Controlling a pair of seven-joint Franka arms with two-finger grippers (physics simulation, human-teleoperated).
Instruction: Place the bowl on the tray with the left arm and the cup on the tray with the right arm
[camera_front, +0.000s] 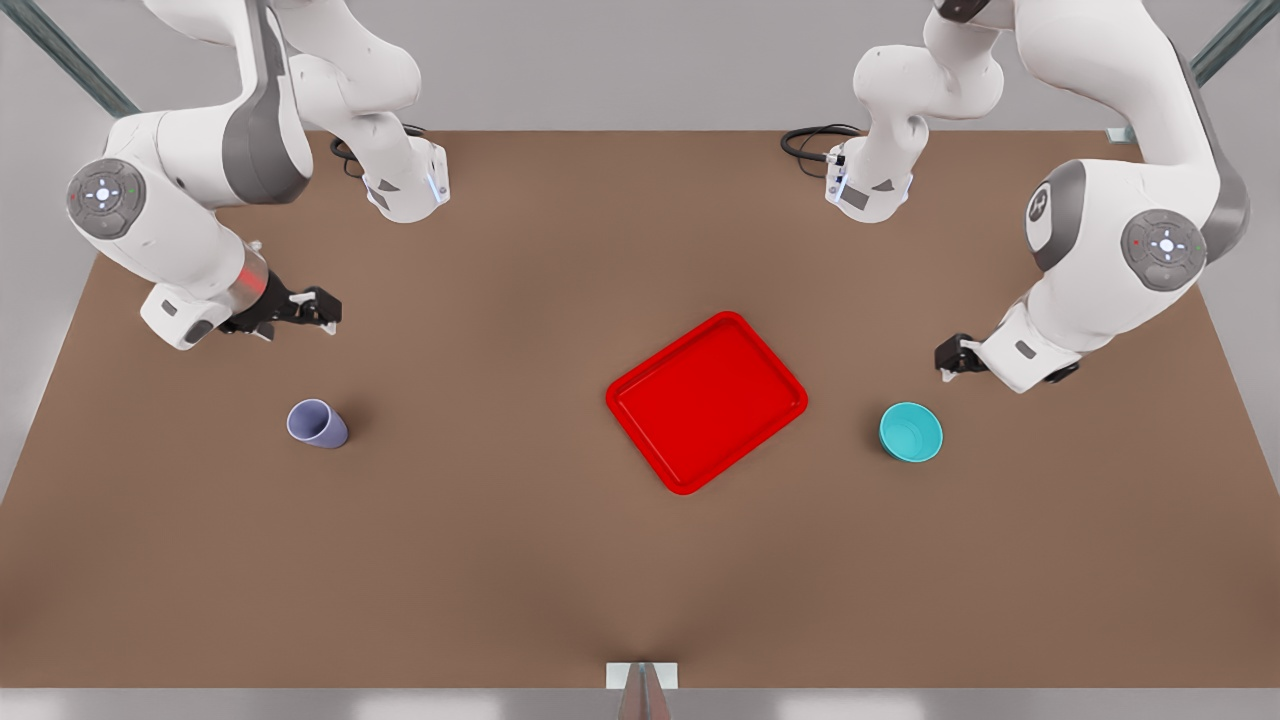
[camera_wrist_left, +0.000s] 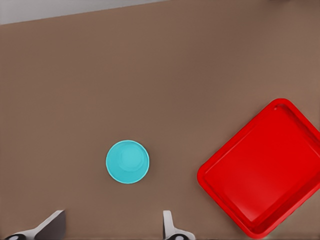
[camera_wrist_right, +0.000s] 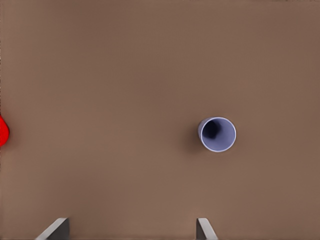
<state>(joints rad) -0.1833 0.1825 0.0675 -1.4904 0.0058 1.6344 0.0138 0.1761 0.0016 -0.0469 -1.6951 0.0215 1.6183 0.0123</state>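
A brown tabletop (camera_front: 500, 560) before grey walls carries one bowl (camera_front: 910, 432), one cup (camera_front: 317, 423) and one tray (camera_front: 706, 400), while the left gripper (camera_front: 945, 358) near the bowl and the right gripper (camera_front: 325, 312) near the cup hover with fingers (camera_wrist_left: 167, 225) spread and empty.

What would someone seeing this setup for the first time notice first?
The bright red tray sits empty, turned at an angle mid-table. The teal bowl stands on the front view's right beneath the open left claw, and the lavender cup on the front view's left, below the open right claw.

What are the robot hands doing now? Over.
Left gripper open above bowl. Right gripper open above cup. Tray bare, nothing blocking.
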